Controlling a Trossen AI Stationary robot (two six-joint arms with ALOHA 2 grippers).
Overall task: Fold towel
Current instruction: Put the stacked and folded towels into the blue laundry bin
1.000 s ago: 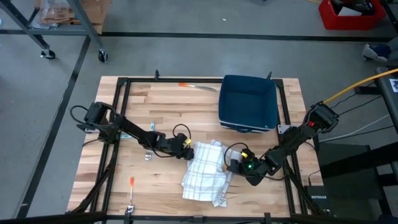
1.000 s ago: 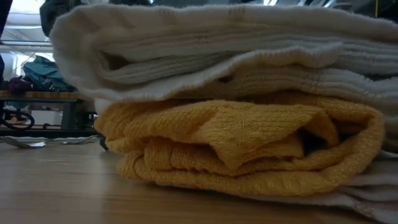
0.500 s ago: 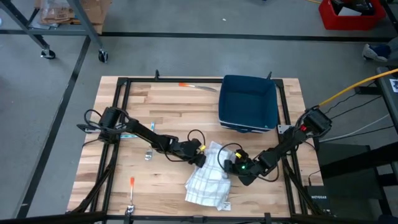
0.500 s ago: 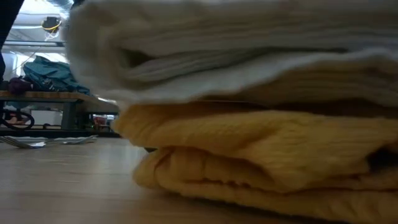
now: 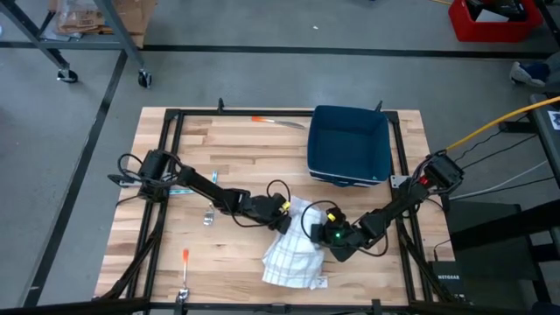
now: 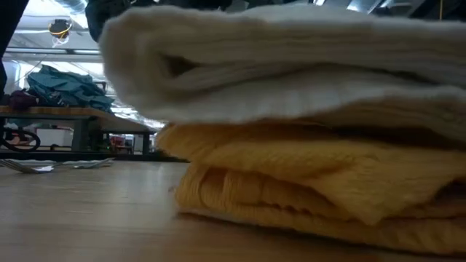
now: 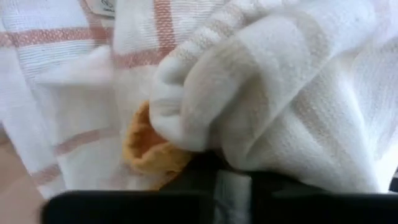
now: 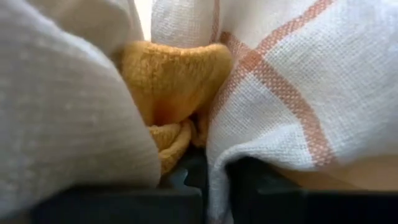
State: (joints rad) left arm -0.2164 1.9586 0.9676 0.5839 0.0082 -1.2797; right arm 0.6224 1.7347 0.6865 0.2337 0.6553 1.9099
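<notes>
towel [image 6: 306,145]: cut off at low-view right edge | both grippers' fingers: buried in cloth

Blue bin [image 5: 349,145] blocks the far side (near-left boards [image 5: 153,254] lie open).

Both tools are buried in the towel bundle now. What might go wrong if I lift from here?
1. The white checked towel is bunched around a yellow cloth, so either tool may be gripping both layers and the fold would drag both along.
2. The left tool and right tool sit close together at the heap's far end; pulling apart could stretch it instead of folding it.
3. The heap's near edge is close to the table edge.
</notes>
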